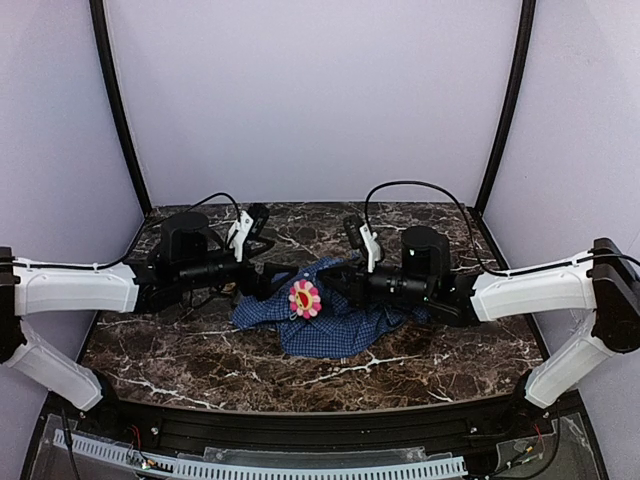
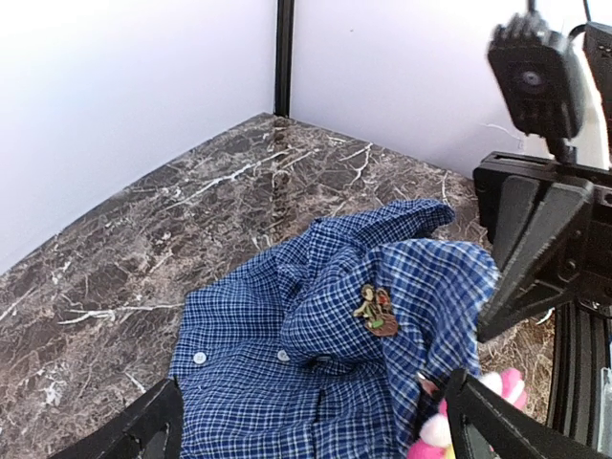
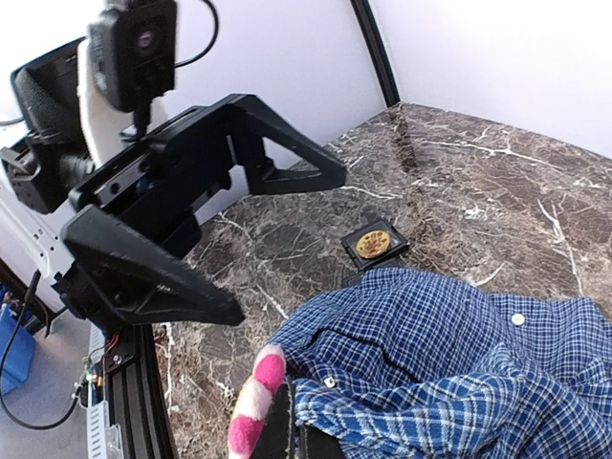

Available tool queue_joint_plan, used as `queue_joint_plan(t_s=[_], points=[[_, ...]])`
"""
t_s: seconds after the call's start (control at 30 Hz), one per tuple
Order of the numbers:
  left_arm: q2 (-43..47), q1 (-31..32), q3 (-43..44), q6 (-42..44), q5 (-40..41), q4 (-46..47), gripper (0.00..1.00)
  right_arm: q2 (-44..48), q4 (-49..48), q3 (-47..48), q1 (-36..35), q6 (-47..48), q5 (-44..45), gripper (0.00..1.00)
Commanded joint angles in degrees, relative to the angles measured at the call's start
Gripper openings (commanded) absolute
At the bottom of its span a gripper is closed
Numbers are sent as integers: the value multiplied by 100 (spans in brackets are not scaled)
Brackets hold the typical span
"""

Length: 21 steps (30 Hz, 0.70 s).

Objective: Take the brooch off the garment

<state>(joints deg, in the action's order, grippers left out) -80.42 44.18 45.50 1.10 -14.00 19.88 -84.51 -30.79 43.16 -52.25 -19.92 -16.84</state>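
A robot test booth in a lab: plain pale walls [image 1: 320, 90] enclose the dark marble-look desk [image 1: 180, 350] behind and at both sides, black posts [image 1: 118, 110] rise at its far corners, and a black metal rail [image 1: 300, 430] (slotted cable duct [image 1: 300, 467] beside it) edges its near side.

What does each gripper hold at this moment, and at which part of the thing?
The right gripper is shut on a raised fold of the blue check shirt, beside the pink flower brooch. The left gripper is open and holds nothing.
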Motion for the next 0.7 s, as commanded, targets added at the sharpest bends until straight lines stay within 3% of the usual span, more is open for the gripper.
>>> queue_joint_plan(t_s=[0.0,0.5,0.57,0.63,0.67], points=[[278,239,-198,539,129,-160,97,-158,7,361,-40,-238,454,0],[-895,701,630,889,741,-137,99,-277,98,633,-40,-309,339,0],[-974,703,634,881,757,47,92,-268,102,628,-40,-298,310,0],[-1059,701,681,857,725,145,70,-253,156,641,-40,-273,340,0],[-1083,699,698,844,737,180,54,-232,212,649,-40,-244,394,0]])
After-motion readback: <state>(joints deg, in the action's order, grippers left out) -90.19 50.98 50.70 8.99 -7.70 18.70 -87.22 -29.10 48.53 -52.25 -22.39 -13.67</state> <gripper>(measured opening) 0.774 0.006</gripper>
